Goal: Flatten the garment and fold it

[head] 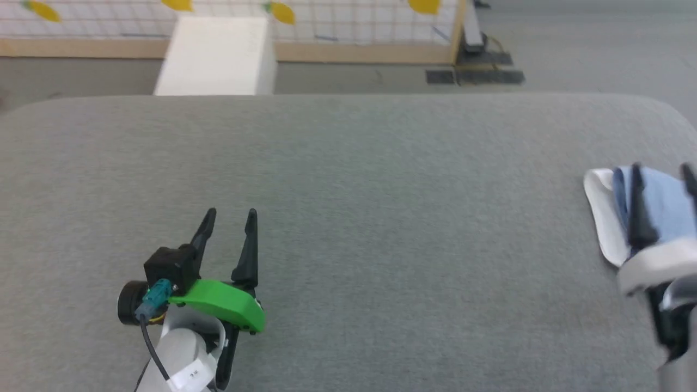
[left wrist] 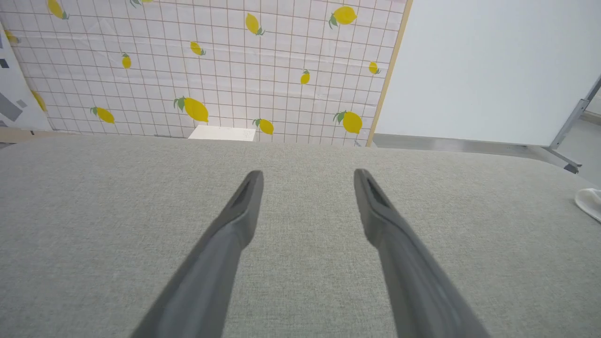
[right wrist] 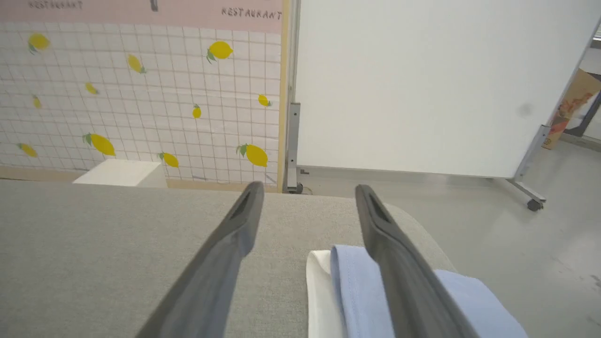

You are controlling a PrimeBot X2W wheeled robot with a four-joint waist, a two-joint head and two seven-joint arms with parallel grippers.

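Note:
The garment, light blue with a white collar, lies folded at the right edge of the grey padded surface; its white part shows as a sliver at the far right of the left wrist view. My right gripper hovers over it, open, with its fingers straddling the blue fabric and nothing clamped. My left gripper hovers at the lower left, open and empty, far from the garment. Its two fingers point across bare grey cloth.
A white box stands on the floor beyond the surface's far edge, before a lemon-patterned wall. A white panel on a wheeled stand stands at the right. Grey floor drops away just right of the garment.

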